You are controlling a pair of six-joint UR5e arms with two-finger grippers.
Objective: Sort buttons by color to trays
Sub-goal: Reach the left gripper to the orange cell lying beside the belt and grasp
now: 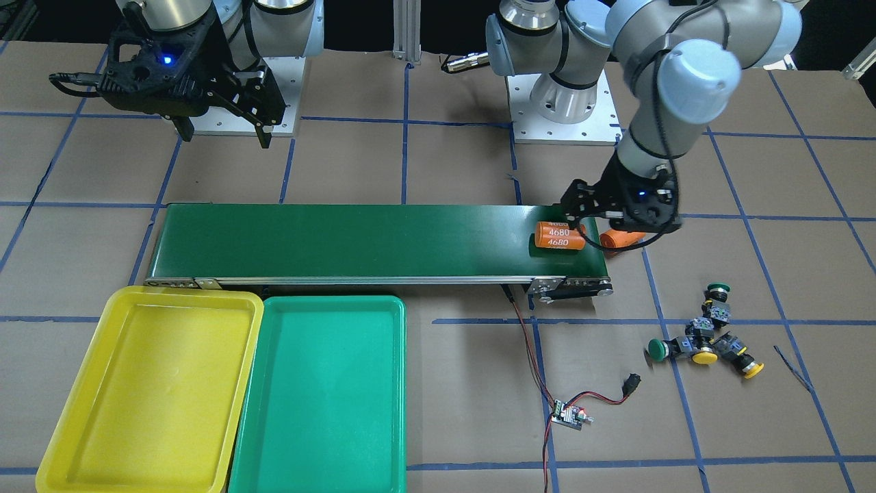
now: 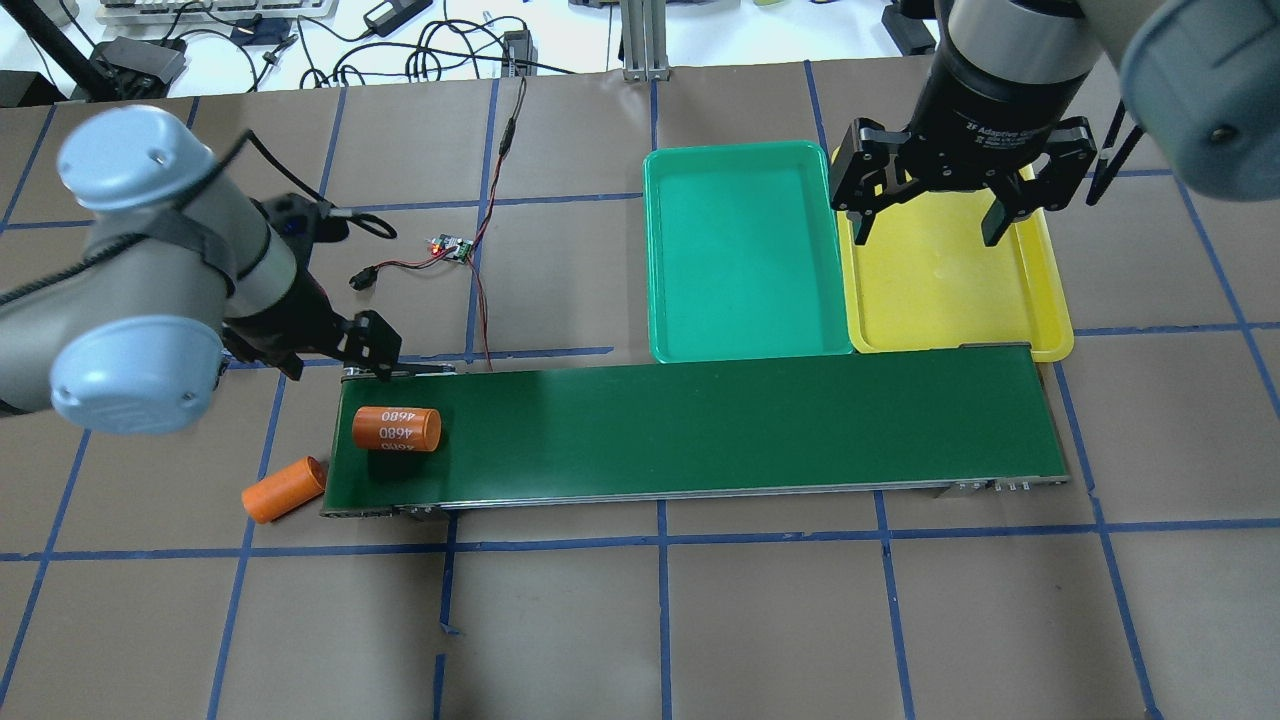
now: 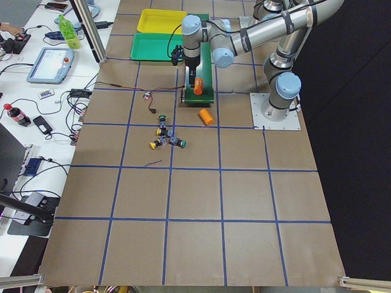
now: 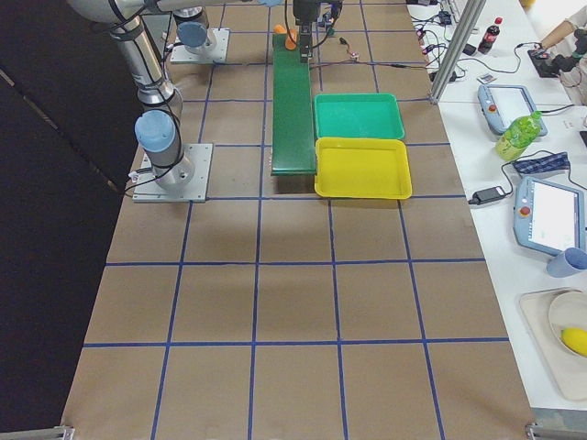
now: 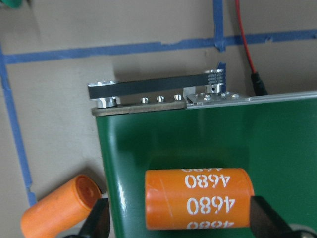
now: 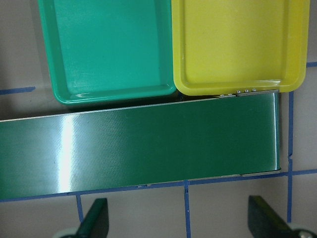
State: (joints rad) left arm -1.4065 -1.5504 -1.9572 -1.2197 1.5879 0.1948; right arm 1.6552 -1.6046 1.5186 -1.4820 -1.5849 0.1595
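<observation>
Left gripper (image 5: 183,223): jaws spread wide, nothing held. It hangs over the end of the conveyor belt (image 1: 356,239). In its wrist view the fingers flank the orange cylinder marked 4680 (image 1: 560,235), but they are above it, not down around it. A second orange cylinder (image 1: 619,238) lies just off the belt's end.

Right gripper (image 2: 928,225): also wide open and unloaded, held high near the trays.

The buttons (image 1: 705,332) lie on their sides in a loose cluster on the table paper, beyond the belt's end on the robot's left and well apart from the trays. There are two green caps and two yellow. Several bodies touch or nearly touch.

Nothing lies in the yellow tray (image 1: 157,383) or the green tray (image 1: 328,390), which sit side by side against the belt. No sorting is done.

Handling, as a judgement: the buttons look light and rigid. Their domed caps are likely slick and apt to roll or pivot. The better hold is across the flat sides of the blocky switch body, not the cap. The outlying buttons give the fingers most room, so they should go first. A circuit board (image 1: 570,415) with wires lies near the route.
</observation>
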